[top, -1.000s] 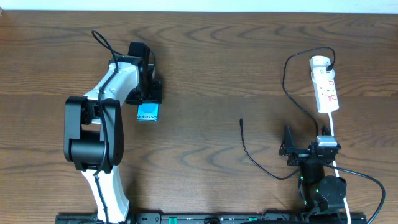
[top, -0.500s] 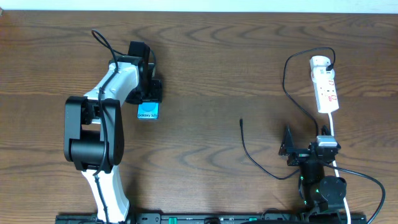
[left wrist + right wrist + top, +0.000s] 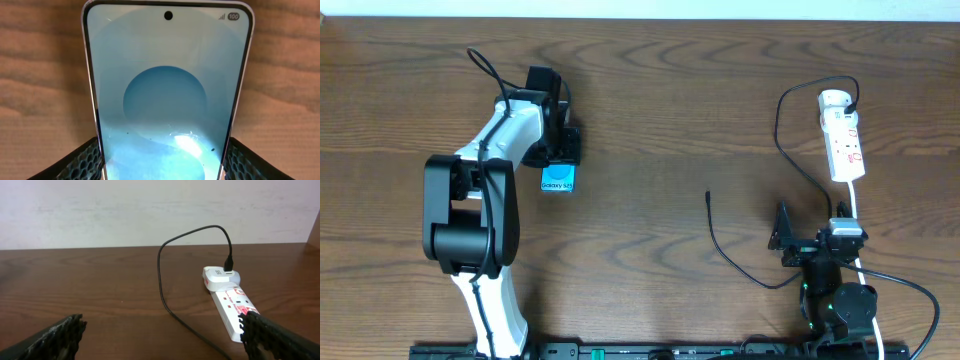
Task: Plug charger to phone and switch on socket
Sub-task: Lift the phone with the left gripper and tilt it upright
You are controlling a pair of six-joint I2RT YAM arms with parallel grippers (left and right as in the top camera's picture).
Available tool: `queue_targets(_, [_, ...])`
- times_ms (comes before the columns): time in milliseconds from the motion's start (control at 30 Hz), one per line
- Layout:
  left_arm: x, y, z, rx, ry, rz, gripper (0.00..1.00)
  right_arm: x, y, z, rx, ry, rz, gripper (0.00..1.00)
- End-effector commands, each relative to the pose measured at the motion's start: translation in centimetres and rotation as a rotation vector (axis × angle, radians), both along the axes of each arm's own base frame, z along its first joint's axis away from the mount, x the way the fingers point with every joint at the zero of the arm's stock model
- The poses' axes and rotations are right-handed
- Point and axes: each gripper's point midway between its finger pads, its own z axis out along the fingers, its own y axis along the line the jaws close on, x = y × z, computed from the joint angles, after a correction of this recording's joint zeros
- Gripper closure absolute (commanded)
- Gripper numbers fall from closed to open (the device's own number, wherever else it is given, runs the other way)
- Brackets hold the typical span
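Note:
The phone (image 3: pixel 167 90) with its teal-blue screen fills the left wrist view. My left gripper (image 3: pixel 162 160) is shut on it, one ribbed pad (image 3: pixel 82 160) against each long edge. From overhead the phone (image 3: pixel 557 181) pokes out below the left gripper (image 3: pixel 557 155) at the table's left. The charger (image 3: pixel 720 245) is a thin black cable whose plug tip (image 3: pixel 708 196) lies loose on the wood mid-table. Its other end runs into a white adapter (image 3: pixel 218 277) on the socket (image 3: pixel 230 305). My right gripper (image 3: pixel 160 335) is open and empty just short of the socket (image 3: pixel 842 140).
The socket's white cord (image 3: pixel 853 215) passes down beside the right arm. The charger cable loops (image 3: pixel 160 270) across the wood left of the socket. A pale wall runs behind the table's far edge. The left arm's body (image 3: pixel 470 220) covers the table's left front.

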Motion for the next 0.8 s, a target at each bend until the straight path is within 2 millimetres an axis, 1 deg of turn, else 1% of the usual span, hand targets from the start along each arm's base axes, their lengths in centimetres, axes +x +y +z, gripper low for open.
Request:
queue_targets(0, [1.2,-0.1,4.4,-0.013,-0.105,0.015,0.93,0.0,0.0,0.0,0.012,-0.001,-0.004,0.01])
queue_targets(33, [1.3,-0.1,5.4,-0.017,-0.127,0.023,0.93,0.0,0.0,0.0,0.012,-0.001,-0.004,0.01])
queue_targets(67, [1.5,-0.1,6.9,-0.024,-0.164,0.033,0.93,0.0,0.0,0.0,0.012,-0.001,-0.004,0.01])
queue_targets(133, [1.6,-0.3,8.7,-0.037,-0.205,0.038,0.93,0.0,0.0,0.0,0.012,-0.001,-0.004,0.01])
queue_targets(167, [1.5,-0.7,10.4,-0.067,-0.240,0.033,0.93,0.0,0.0,0.0,0.012,0.000,-0.004,0.01])
queue_targets(200, [1.4,-1.0,11.4,-0.088,-0.260,0.036,0.93,0.0,0.0,0.0,0.012,-0.001,-0.004,0.01])
queue_targets(300, [1.0,-1.0,14.0,-0.120,-0.306,0.122,0.93,0.0,0.0,0.0,0.012,-0.001,-0.004,0.01])
queue_targets(367, [0.5,-1.0,15.3,-0.147,-0.316,0.184,0.93,0.0,0.0,0.0,0.012,-0.001,-0.004,0.01])
queue_targets(467, [-1.1,-3.3,18.2,-0.317,-0.307,0.233,0.93,0.0,0.0,0.0,0.012,0.000,-0.004,0.01])
queue_targets(567, [-2.5,-5.4,20.0,-0.473,-0.252,0.304,0.93,0.0,0.0,0.0,0.012,0.000,-0.004,0.01])
queue_targets(667, [-3.8,-7.1,20.9,-0.600,-0.160,0.384,0.93,0.0,0.0,0.0,0.012,-0.001,-0.004,0.01])
queue_targets(700, [-4.4,-8.2,21.5,-0.687,-0.093,0.426,0.94,0.0,0.0,0.0,0.012,0.000,-0.004,0.01])
queue_targets(767, [-4.9,-9.3,22.3,-0.780,-0.019,0.479,0.93,0.0,0.0,0.0,0.012,-0.001,-0.004,0.01])
